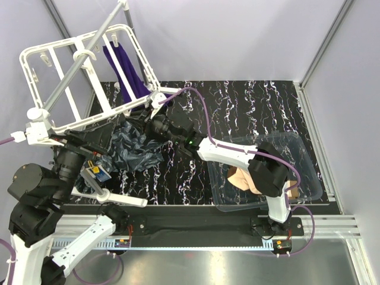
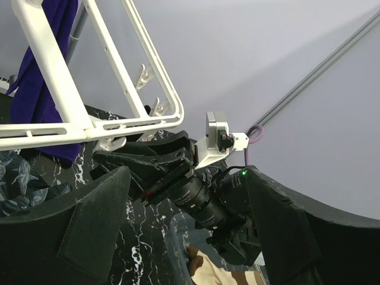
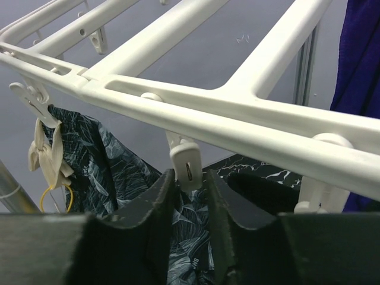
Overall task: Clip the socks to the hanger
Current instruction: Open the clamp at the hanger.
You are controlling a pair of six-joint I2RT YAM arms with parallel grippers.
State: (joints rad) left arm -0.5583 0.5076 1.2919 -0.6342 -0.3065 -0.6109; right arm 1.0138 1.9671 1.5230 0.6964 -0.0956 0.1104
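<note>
Framing the hanger (image 3: pixel 237 127), pale walls (image 1: pixel 237 35) meet marbled table (image 1: pixel 255 113).

no text, number or brand i can read in my views. small blue and yellow tag (image 1: pixel 98 173), top view: print too small.

The hanger (image 3: pixel 249 127) is plain white and the sock (image 1: pixel 240 177) peach. The plain cloth (image 2: pixel 32 95) is deep purple, the printed cloth (image 3: pixel 89 154) dark navy with pale leaves, the bench (image 1: pixel 249 107) black with white marbling.
</note>
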